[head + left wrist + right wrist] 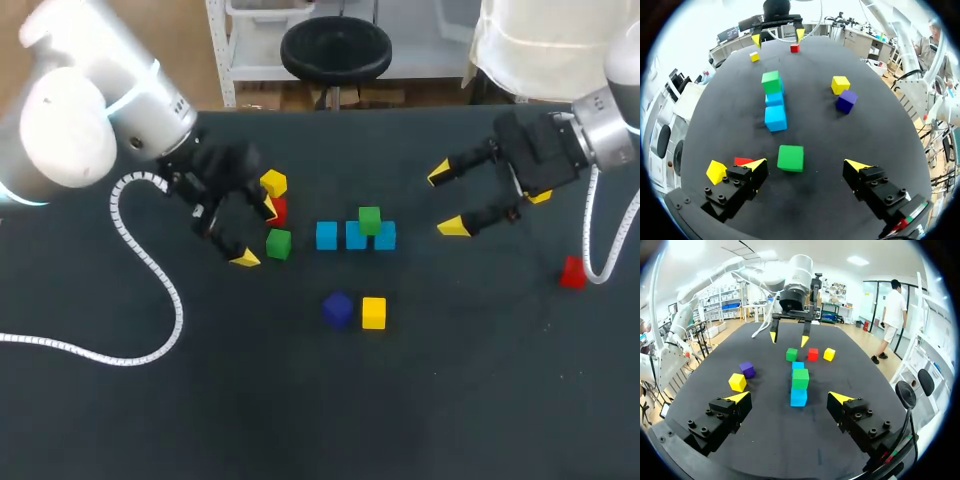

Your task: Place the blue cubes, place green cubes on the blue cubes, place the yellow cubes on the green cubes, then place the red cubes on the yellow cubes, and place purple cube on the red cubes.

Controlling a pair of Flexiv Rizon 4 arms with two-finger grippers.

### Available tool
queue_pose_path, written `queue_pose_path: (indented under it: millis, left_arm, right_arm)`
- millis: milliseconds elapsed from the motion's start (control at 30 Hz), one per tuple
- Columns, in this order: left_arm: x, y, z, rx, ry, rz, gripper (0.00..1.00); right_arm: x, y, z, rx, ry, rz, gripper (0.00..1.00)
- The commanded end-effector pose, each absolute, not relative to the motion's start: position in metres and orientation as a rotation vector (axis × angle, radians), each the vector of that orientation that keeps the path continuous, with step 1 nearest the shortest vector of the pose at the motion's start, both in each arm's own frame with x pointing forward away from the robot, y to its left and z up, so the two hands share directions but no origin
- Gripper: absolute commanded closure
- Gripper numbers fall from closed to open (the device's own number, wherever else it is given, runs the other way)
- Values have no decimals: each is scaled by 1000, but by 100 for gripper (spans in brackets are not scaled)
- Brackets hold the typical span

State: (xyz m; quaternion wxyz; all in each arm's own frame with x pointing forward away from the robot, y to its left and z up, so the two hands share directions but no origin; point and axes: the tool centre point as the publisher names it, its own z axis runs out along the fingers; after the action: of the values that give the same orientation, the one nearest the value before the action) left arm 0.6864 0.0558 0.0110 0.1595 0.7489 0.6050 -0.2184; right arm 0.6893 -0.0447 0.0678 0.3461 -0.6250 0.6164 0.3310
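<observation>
**Locating the Loose Green Cube at the Left Gripper**

In the head view, a red cube (277,210) is seen close to the left gripper (256,233) at 1 o'clock, with a yellow cube (273,184) just beyond it on the same bearing. A purple cube (337,309) and a second yellow cube (374,312) lie side by side at 6 o'clock from the blue row (355,236). A far red cube (572,272) lies at 4 o'clock from the right gripper (447,200).

The blue row is formed of three closely spaced cubes, its long axis laid from 9 to 3 o'clock. A stacked green cube (369,221) is carried toward its 3 o'clock end.

The loose green cube (279,243) rests flat at 3 o'clock from the left gripper. In the left wrist view it is shown in line with the gap between the fingers, touched by neither. Both grippers are spread wide and nothing is held. The right gripper is located well apart from the row, at 2 o'clock.
</observation>
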Motion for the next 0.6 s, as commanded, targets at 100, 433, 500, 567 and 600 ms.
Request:
queue_pose_path:
  millis: [100,433,500,567,600]
  left_arm:
    - [703,56,1,2169,1739,-694,0]
    - [714,48,-5,2213,1721,-702,0]
    - [714,46,-8,2217,1717,-711,0]
    - [714,45,-9,2218,1714,-716,0]
    - [714,44,-10,2218,1713,-717,0]
  right_arm:
    - [689,-45,68,-1621,1598,858,0]
    - [689,-45,68,-1621,1598,858,0]
    - [689,-45,68,-1621,1598,858,0]
    - [689,-45,68,-1621,1598,858,0]
    - [689,-45,68,-1621,1598,858,0]
